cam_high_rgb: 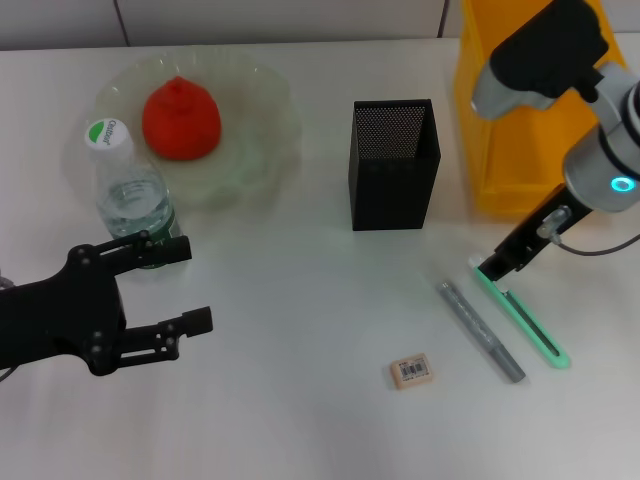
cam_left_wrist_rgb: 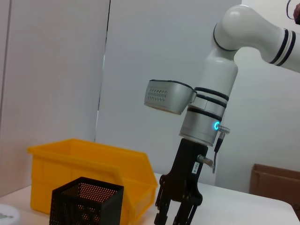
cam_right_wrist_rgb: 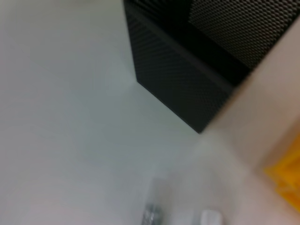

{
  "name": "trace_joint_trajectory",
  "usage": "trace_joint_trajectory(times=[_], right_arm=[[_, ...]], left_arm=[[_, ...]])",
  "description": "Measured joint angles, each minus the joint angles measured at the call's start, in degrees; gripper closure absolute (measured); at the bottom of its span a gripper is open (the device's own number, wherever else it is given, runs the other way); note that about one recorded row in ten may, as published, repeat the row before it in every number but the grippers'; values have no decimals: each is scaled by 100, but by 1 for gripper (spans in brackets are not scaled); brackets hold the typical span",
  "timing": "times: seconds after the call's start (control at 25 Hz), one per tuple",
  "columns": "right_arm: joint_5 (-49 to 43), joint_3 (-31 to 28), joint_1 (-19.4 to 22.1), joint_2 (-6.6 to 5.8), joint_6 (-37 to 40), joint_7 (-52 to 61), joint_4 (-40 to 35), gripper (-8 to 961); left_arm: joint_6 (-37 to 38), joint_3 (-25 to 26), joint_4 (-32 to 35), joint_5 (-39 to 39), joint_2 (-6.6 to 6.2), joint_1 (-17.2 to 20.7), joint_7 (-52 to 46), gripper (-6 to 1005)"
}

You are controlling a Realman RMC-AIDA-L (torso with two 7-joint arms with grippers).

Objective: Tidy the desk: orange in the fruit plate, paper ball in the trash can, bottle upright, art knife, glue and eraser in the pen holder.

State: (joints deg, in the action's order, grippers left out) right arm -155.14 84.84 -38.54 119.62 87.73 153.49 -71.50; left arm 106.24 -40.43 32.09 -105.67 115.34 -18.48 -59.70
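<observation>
Black mesh pen holder (cam_high_rgb: 394,163) stands upright mid-table (cam_high_rgb: 300,400), used as landmark; yellow trash can (cam_high_rgb: 520,120) just right of it; pale-green fruit plate (cam_high_rgb: 250,130) well left of it, with the orange (cam_high_rgb: 181,120) sitting inside; bottle (cam_high_rgb: 130,195) upright left of the holder, touching the plate's near-left rim, white-and-green cap on top. In front of the holder and to its right: grey pen-like stick (cam_high_rgb: 480,329) lying flat, green art knife (cam_high_rgb: 525,322) lying flat just beyond it, farther right; eraser (cam_high_rgb: 412,371) lies in front of the holder, nearer the table's front edge, barcode sticker up. Right pincer (cam_high_rgb: 493,268) down at the knife's far end, right-front of the holder; fingers partly open, whether closing, cannot tell. Left pincer (cam_high_rgb: 190,285) far left-front of the holder, beside the bottle's base, fingers spread, holding nothing.
</observation>
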Motion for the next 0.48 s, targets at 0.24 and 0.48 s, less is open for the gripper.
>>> trace_joint_trajectory(times=[0.24, 0.48], right_arm=[[31, 265, -62, 3, -176, 115, 177, 431], [30, 471, -137, 7, -380, 178, 440, 456]], left_arm=[[-39, 4, -3, 0, 24, 4, 10, 199], [-97, 29, -21, 1, 36, 36, 18, 199]])
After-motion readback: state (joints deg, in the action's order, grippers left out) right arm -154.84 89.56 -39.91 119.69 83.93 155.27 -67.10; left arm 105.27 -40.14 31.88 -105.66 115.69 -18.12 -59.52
